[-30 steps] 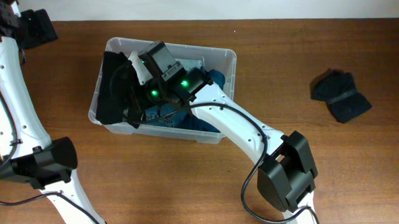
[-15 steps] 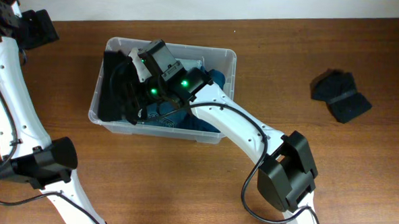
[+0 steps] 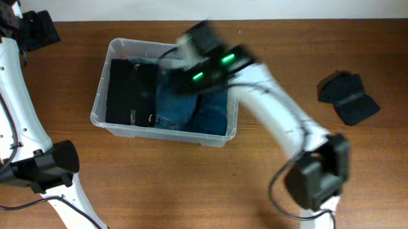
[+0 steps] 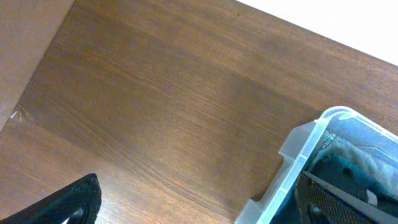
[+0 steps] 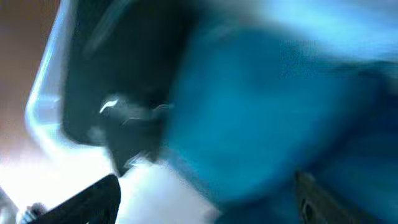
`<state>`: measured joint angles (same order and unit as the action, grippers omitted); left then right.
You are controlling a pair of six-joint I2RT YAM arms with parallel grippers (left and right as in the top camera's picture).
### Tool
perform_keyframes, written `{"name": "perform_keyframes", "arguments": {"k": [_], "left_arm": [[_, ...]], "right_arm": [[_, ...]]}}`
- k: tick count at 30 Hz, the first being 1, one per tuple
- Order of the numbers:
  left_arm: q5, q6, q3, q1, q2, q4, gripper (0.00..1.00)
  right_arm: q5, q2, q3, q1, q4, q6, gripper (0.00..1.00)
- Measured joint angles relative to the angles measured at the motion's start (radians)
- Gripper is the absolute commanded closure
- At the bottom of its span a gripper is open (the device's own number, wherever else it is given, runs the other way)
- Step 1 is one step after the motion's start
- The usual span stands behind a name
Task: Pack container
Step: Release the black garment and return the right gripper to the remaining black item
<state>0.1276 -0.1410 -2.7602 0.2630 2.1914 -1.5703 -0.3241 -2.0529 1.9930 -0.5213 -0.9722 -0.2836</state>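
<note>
One clear rectangular plastic bin stands at 11 o'clock on the single brown wooden table. It holds one blue denim cloth heap and what look like two black fabric bundles side by side. One separate black folded cloth piece lies at 3 o'clock.

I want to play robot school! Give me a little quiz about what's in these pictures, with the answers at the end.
1. True or false: the container is empty.
2. What colour is the big cloth inside it? A red, B blue, C yellow.
3. Fill in the gap: the black folded thing outside the container lies on the ____.

Key: 1 false, it holds cloth and something black; 2 B; 3 table.
</note>
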Motion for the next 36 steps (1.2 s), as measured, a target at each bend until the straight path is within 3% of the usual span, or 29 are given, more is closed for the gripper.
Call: {"name": "perform_keyframes", "arguments": {"k": [7, 12, 18, 22, 28, 29, 32, 36], "left_arm": [[-0.023, 0.000, 0.000, 0.000, 0.000, 0.000, 0.01], [-0.027, 0.000, 0.000, 0.000, 0.000, 0.000, 0.01], [-0.027, 0.000, 0.000, 0.000, 0.000, -0.002, 0.00], [-0.027, 0.000, 0.000, 0.000, 0.000, -0.004, 0.01], [-0.027, 0.000, 0.000, 0.000, 0.000, -0.010, 0.01], [-0.027, 0.000, 0.000, 0.000, 0.000, -0.014, 0.01], [-0.027, 0.000, 0.000, 0.000, 0.000, -0.016, 0.01], [-0.027, 0.000, 0.000, 0.000, 0.000, -0.016, 0.01]], "right_arm": [[0.050, 0.091, 0.048, 0.559, -0.248, 0.000, 0.09], [0.058, 0.069, 0.023, 0.877, -0.279, -0.035, 0.07], [0.062, 0.042, -0.101, 1.065, -0.208, -0.060, 0.05], [0.060, 0.035, -0.277, 1.167, -0.040, -0.061, 0.05], [0.010, 0.027, -0.541, 1.175, 0.283, -0.069, 0.26], [0.005, 0.026, -0.559, 1.171, 0.319, -0.073, 0.36], [-0.003, 0.026, -0.614, 1.150, 0.392, -0.077, 0.54], [-0.002, 0.026, -0.645, 1.122, 0.424, -0.076, 0.64]]}}
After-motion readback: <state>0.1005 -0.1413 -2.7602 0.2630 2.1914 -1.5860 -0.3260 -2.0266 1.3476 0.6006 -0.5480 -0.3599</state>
